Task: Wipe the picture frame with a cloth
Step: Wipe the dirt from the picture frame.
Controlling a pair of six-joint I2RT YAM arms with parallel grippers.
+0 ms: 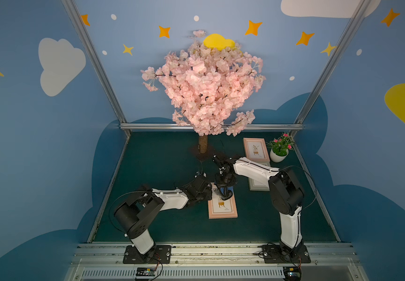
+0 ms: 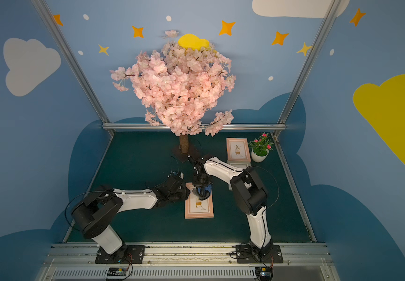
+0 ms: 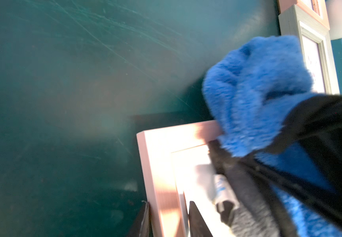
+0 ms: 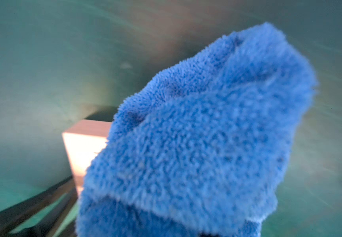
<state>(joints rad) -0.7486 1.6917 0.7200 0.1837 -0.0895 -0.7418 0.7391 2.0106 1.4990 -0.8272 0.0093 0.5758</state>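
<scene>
A pink picture frame (image 1: 223,209) (image 2: 199,209) lies flat in the middle of the green table. My left gripper (image 1: 210,194) (image 2: 187,193) (image 3: 169,205) is shut on the frame's (image 3: 161,164) left rail near its far corner, one finger on each side. From above, my right gripper (image 1: 224,192) (image 2: 202,193) is shut on the bunched blue cloth (image 1: 230,189) (image 2: 208,187). The cloth (image 3: 254,92) rests on the far part of the frame, with its grey reverse and white tag (image 3: 221,188) showing. In the right wrist view the cloth (image 4: 207,133) hides the jaws, and only a frame corner (image 4: 81,147) shows.
A pink blossom tree (image 1: 203,85) stands at the back centre on a trunk (image 1: 203,143). At the back right lie a second pink frame (image 1: 256,149) and a grey frame (image 1: 258,186), partly under my right arm. A white potted plant (image 1: 279,152) stands beside them.
</scene>
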